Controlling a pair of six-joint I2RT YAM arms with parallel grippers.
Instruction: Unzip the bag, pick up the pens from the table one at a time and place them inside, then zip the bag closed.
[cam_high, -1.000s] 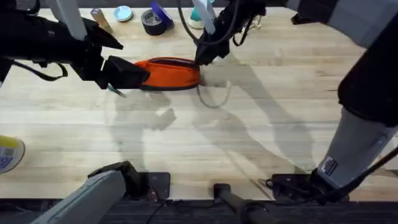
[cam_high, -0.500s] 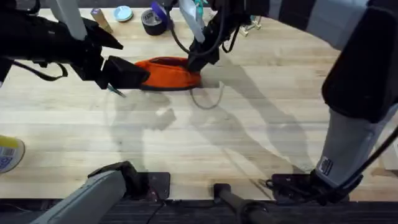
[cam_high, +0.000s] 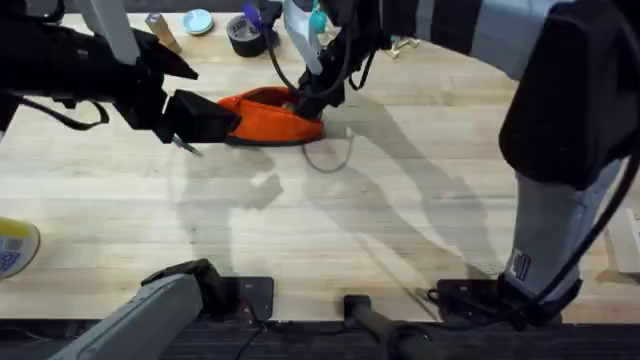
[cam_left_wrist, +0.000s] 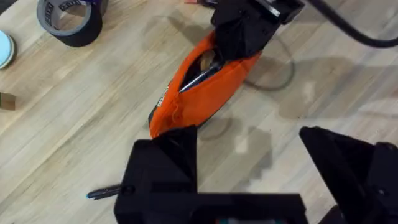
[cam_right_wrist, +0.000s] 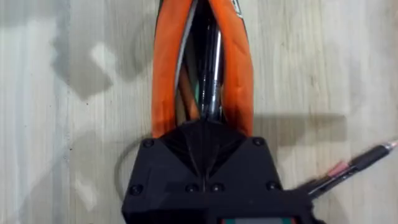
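Note:
The orange bag (cam_high: 265, 116) lies on the table (cam_high: 330, 240) at the back centre, its zipper open. Seen from the right wrist, a dark pen (cam_right_wrist: 211, 62) runs from my right gripper (cam_right_wrist: 202, 130) down into the open bag (cam_right_wrist: 168, 68). That gripper (cam_high: 305, 100) sits at the bag's right end, shut on the pen. My left gripper (cam_high: 205, 118) hovers over the bag's left end, and its fingers (cam_left_wrist: 165, 168) are open with nothing between them. Another pen (cam_high: 185, 145) lies on the table beside it, also visible to the left wrist camera (cam_left_wrist: 102, 193).
A black tape roll (cam_high: 245, 35), a blue-lidded disc (cam_high: 197, 20) and a small brown block (cam_high: 160, 28) stand along the back edge. The thin looped shadow of my right arm's cable lies right of the bag. A yellow-white container (cam_high: 15, 245) sits at the left edge.
My right gripper has moved left and slightly nearer, from beside the bag's right end to over it. The bag's right end has been pressed down. The left arm has stayed still.

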